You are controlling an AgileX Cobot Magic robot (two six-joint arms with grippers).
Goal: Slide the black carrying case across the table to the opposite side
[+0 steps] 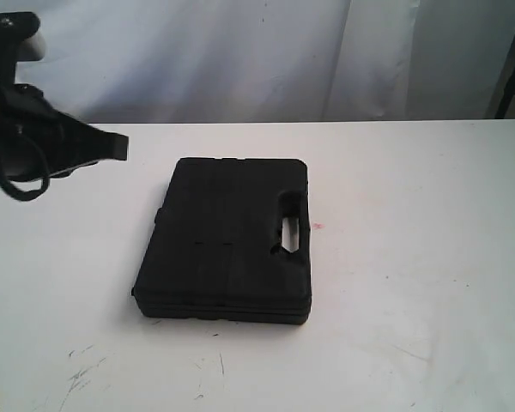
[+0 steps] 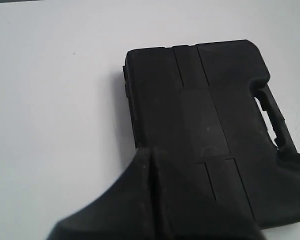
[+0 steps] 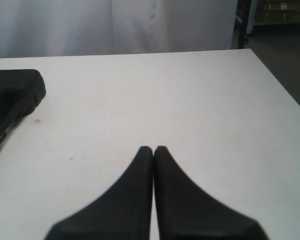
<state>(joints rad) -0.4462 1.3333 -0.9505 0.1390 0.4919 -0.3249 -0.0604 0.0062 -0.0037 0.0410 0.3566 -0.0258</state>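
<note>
The flat black case (image 1: 227,240) lies in the middle of the white table (image 1: 412,257), its cut-out handle (image 1: 292,225) on the side facing right. My left gripper (image 1: 116,146) hangs shut above the table, left of the case and apart from it. In the left wrist view the case (image 2: 205,115) fills much of the right side of the frame, and the shut left gripper (image 2: 151,152) overlaps its edge. My right gripper (image 3: 153,150) is shut over bare table, with a corner of the case (image 3: 12,97) far off. The right gripper is out of the exterior view.
A tiny pink spot (image 1: 318,227) marks the table just right of the handle. Dark scuff marks (image 1: 81,373) lie near the front left edge. A pale curtain (image 1: 266,51) hangs behind the table. The table's far edge and a dark floor (image 3: 285,65) show in the right wrist view.
</note>
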